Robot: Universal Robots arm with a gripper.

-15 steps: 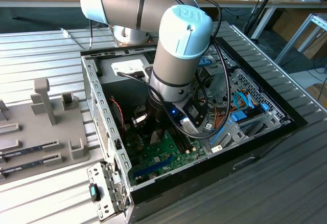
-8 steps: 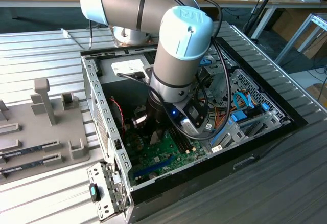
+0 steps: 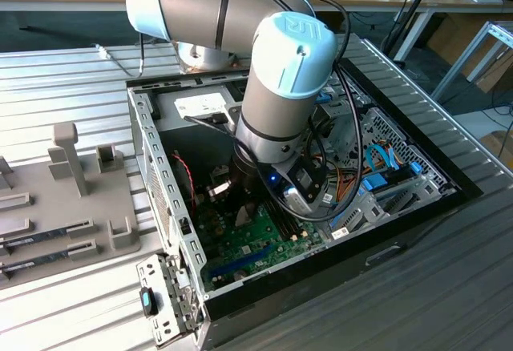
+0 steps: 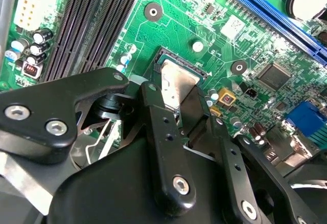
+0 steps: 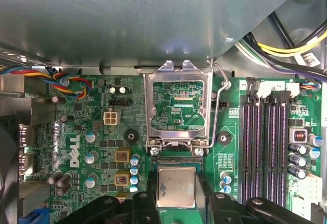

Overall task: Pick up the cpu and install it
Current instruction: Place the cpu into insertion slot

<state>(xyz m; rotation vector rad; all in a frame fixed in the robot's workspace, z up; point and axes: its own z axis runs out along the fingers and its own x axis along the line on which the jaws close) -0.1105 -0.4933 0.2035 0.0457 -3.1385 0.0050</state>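
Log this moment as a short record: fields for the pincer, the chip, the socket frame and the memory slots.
pincer: black pincer, one finger on each side of the chip, shut on it
chip: small flat square silver-grey cpu, at the black socket on the green motherboard; whether it is seated cannot be told
socket frame: hinged silver metal frame, swung open
memory slots: four long dark slots, beside the socket
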